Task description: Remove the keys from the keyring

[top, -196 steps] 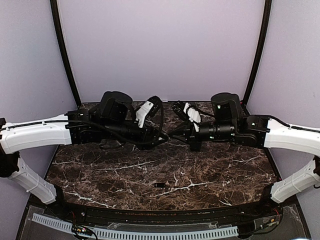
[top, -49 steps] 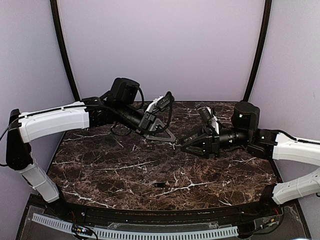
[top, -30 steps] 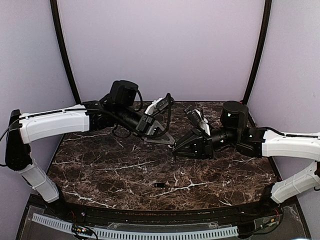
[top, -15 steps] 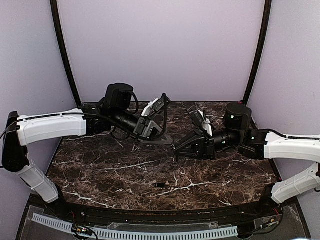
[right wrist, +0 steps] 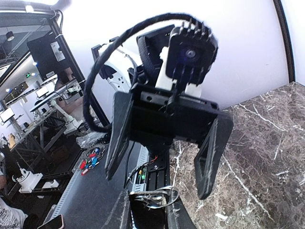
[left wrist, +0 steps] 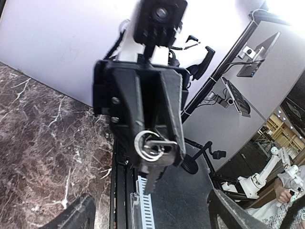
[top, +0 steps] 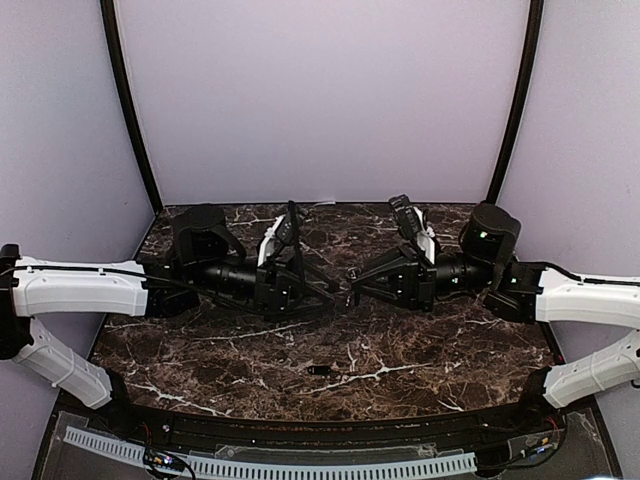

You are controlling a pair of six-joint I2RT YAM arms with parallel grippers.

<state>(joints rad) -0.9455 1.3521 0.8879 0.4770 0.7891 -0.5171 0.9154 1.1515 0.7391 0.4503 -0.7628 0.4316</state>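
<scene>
Right gripper (left wrist: 156,160): pinching small silver wire keyring (left wrist: 147,145), mid-air.
Left gripper (right wrist: 157,182): spread wide, empty, facing it.
Done: tiny dark key (top: 318,370) apparently free on brown marble table (top: 450,340).
Left: dark oblong key (left wrist: 151,179) hangs from ring.

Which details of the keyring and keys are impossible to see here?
Left wrist view: how many keys hang on the keyring; the right fingers cover part of it.
Right wrist view: the bottom edge cuts off whatever hangs below the keyring.
Top view: the keyring is too small and dark; the loose dark piece is too small to identify.
</scene>
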